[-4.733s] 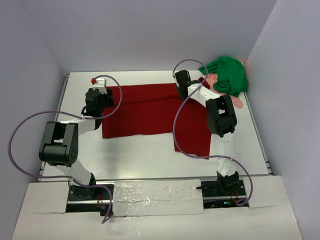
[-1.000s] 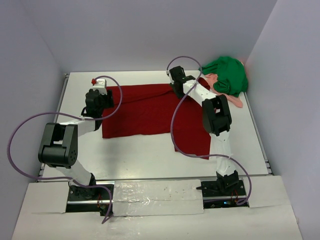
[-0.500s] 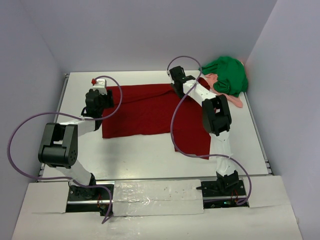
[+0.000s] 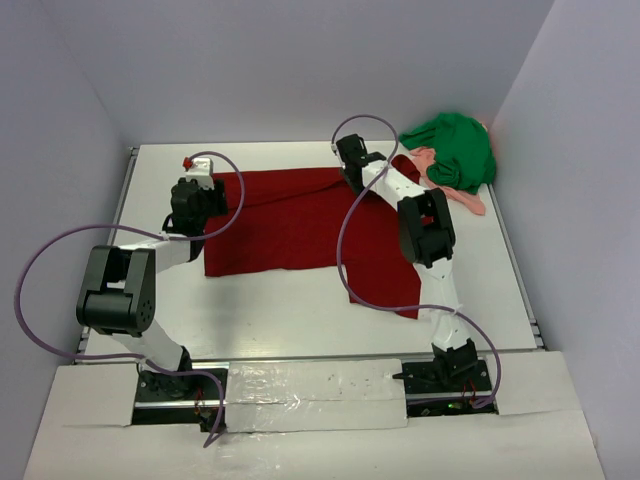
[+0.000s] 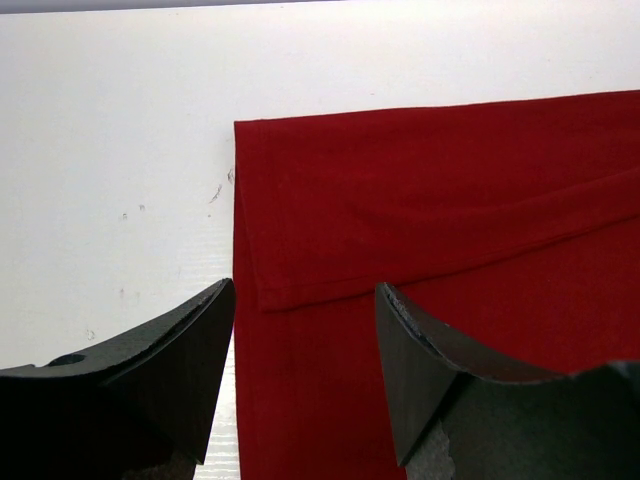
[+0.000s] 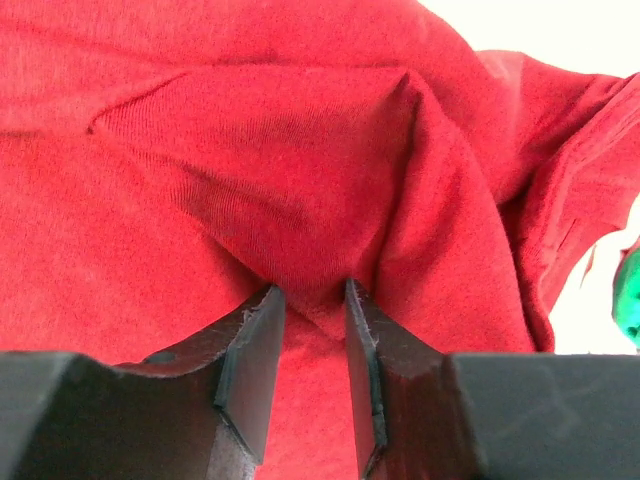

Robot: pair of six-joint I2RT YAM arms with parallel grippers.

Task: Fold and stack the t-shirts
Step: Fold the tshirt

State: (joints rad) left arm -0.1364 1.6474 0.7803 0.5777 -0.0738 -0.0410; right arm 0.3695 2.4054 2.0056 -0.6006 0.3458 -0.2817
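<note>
The dark red t-shirt [image 4: 290,215] lies spread flat on the white table [image 4: 290,305], its upper part folded over [image 5: 420,200]. My left gripper [image 4: 205,212] [image 5: 303,290] hangs open over the shirt's left edge, one finger [image 5: 170,370] above bare table. My right gripper [image 4: 352,178] [image 6: 311,290] is at the shirt's back edge. Its jaws are slightly parted, and a raised pucker of red cloth [image 6: 300,200] runs down between them. The green t-shirt [image 4: 455,145] is bunched in the far right corner, on top of the salmon-pink cloth [image 4: 470,200].
Pale walls close in the table on the left, back and right. Purple cables [image 4: 345,250] loop from both arms, the right one trailing over the red shirt. A metal rail [image 4: 320,357] borders the near edge by the arm bases.
Since the oldest frame my right gripper has moved left, away from the green shirt, along the red shirt's back edge. Its jaws have parted a little. The left arm has not moved.
</note>
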